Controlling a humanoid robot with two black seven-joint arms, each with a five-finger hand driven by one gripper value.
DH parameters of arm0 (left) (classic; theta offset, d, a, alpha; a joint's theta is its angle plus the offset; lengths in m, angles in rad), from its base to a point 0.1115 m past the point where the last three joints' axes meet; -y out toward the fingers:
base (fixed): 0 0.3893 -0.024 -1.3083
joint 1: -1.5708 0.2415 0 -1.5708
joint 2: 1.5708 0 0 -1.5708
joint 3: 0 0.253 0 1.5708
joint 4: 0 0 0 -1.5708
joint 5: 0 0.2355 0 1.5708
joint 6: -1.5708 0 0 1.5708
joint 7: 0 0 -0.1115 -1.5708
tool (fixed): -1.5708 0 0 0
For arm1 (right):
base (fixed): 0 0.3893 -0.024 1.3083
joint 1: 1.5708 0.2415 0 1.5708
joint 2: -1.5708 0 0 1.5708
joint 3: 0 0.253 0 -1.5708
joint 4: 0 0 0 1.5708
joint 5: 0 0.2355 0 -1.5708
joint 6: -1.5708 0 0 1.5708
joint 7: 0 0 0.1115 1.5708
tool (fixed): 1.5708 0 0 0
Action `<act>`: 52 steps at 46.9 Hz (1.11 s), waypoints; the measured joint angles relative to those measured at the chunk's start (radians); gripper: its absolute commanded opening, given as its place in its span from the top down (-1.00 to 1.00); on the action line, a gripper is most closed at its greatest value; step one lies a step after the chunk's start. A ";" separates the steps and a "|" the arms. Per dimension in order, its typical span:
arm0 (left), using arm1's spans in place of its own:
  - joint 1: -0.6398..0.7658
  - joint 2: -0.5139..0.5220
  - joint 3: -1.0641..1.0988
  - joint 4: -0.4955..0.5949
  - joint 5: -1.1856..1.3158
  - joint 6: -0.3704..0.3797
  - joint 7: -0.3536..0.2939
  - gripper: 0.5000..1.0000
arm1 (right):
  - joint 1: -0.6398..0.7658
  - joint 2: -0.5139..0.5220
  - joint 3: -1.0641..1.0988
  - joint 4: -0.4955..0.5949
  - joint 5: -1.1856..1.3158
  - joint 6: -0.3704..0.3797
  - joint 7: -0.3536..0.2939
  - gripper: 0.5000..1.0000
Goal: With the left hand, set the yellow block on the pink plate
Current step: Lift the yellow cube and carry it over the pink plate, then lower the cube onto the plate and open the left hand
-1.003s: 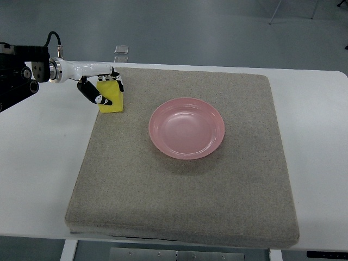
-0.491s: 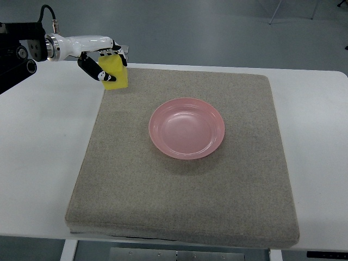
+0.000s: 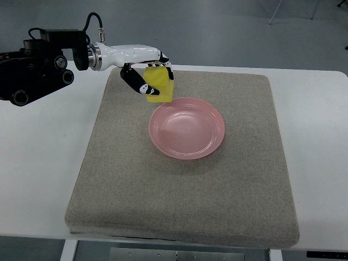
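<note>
My left hand (image 3: 149,79) reaches in from the upper left and is shut on the yellow block (image 3: 159,86), thumb on its near face and fingers over its top. The block hangs tilted in the air, just above and left of the back-left rim of the pink plate (image 3: 187,128). Nothing lies in the plate, which rests on the grey mat (image 3: 185,179). The right arm does not show.
The mat covers most of a white table (image 3: 38,163). A small clear object (image 3: 120,50) lay at the table's far edge earlier; the forearm (image 3: 117,54) now covers that spot. Floor lies beyond the table's back edge.
The left hand lifted the yellow block off the mat's back-left corner, then carried it right and toward the plate. The plate stayed put.
</note>
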State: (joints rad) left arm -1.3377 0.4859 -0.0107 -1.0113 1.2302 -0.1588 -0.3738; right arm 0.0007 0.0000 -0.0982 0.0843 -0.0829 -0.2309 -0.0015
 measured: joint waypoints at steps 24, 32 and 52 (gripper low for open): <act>0.014 -0.099 0.014 -0.005 0.013 -0.003 0.006 1.00 | 0.001 0.000 0.000 0.000 0.000 -0.001 0.000 -0.69; 0.027 -0.135 0.018 0.034 0.012 -0.019 0.006 1.00 | 0.000 0.000 0.000 0.000 0.000 0.000 0.000 -0.69; 0.039 -0.137 0.055 0.040 0.012 -0.079 0.006 1.00 | 0.001 0.000 0.000 0.000 0.000 0.000 0.000 -0.69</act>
State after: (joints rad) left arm -1.2987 0.3487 0.0446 -0.9716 1.2425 -0.2377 -0.3681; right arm 0.0015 0.0000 -0.0982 0.0843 -0.0829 -0.2313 -0.0015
